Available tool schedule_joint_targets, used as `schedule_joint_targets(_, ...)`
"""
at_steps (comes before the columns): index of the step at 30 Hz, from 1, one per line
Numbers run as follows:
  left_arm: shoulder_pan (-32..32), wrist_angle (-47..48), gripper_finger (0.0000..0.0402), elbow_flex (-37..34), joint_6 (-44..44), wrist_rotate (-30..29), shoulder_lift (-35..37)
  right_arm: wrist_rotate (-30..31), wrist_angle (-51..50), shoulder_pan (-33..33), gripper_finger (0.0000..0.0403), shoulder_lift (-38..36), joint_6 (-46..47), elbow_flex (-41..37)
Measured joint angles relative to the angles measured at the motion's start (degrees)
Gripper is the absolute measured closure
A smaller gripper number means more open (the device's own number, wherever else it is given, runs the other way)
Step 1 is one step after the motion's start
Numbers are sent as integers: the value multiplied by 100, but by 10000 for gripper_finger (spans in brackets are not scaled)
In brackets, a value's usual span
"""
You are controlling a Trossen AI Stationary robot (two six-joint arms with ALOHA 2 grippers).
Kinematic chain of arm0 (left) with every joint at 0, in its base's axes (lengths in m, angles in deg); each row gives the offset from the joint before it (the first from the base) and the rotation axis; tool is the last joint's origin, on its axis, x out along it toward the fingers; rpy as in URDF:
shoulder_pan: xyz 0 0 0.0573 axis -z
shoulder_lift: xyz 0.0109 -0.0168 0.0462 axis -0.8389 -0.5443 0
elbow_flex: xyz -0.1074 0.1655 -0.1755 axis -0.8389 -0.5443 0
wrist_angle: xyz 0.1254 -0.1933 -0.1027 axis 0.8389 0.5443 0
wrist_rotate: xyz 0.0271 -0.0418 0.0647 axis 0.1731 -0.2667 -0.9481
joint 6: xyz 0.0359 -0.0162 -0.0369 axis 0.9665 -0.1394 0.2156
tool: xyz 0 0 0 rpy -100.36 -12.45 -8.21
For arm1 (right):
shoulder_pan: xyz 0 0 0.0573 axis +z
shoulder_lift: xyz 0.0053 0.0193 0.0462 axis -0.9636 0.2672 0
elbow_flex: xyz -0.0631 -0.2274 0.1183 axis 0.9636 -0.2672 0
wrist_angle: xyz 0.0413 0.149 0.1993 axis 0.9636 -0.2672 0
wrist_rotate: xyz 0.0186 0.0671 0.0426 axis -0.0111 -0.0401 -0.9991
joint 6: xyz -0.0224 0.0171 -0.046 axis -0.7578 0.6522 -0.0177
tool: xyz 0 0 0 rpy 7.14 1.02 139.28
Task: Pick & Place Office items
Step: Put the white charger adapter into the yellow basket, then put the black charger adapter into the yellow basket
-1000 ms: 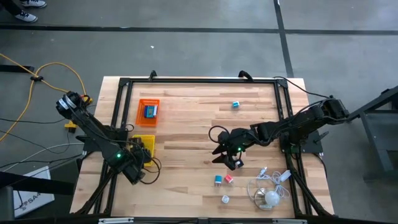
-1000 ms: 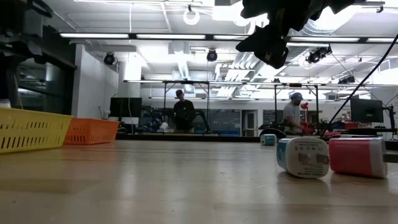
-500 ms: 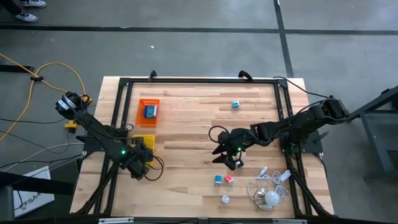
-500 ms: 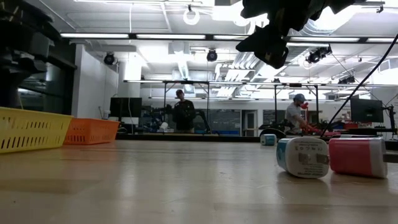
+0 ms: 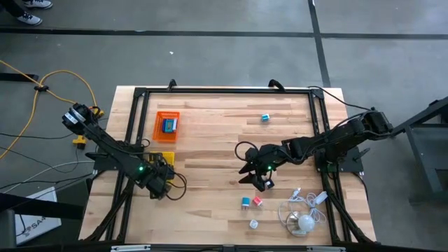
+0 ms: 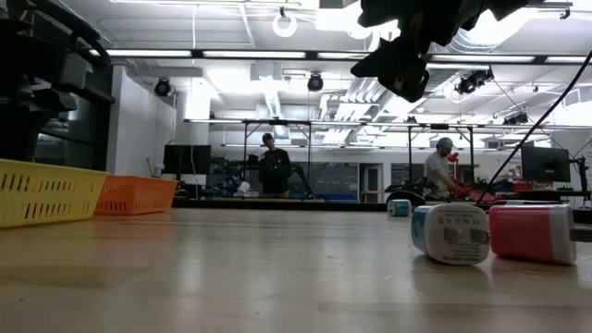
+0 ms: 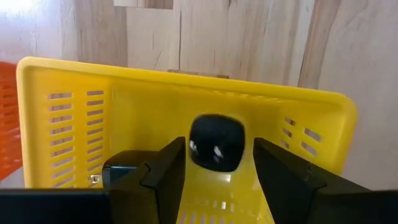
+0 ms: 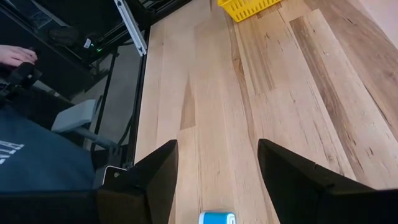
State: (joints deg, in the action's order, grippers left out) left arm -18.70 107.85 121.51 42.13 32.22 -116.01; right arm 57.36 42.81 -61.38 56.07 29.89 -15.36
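My left gripper (image 5: 159,183) (image 7: 217,152) hangs open over the yellow tray (image 7: 74,112) at the table's left. A rounded black item (image 7: 216,143) shows between its fingers, with a gap on each side. Whether it lies on the tray's floor I cannot tell. My right gripper (image 5: 255,182) (image 8: 217,146) stands open above the middle of the table and holds nothing. A blue item (image 5: 246,202) (image 8: 214,218) and a pink item (image 5: 257,201) (image 6: 533,233) lie on the wood just nearer than it. A small white item (image 5: 253,224) lies nearer still, and a teal one (image 5: 265,117) far off.
The orange tray (image 5: 166,126) with a blue item inside stands beyond the yellow tray. A white cable bundle with a round white piece (image 5: 302,215) lies at the near right corner. A black frame (image 5: 224,89) borders the table. People stand in the room behind.
My left gripper has moved a little toward the table's far right, further over the yellow tray, and sunk slightly.
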Motion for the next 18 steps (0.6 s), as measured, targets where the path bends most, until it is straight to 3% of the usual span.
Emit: schedule_joint_targets(18,-6,-82,217,0,228,121,0,-2,-2,0,195,0,0,0)
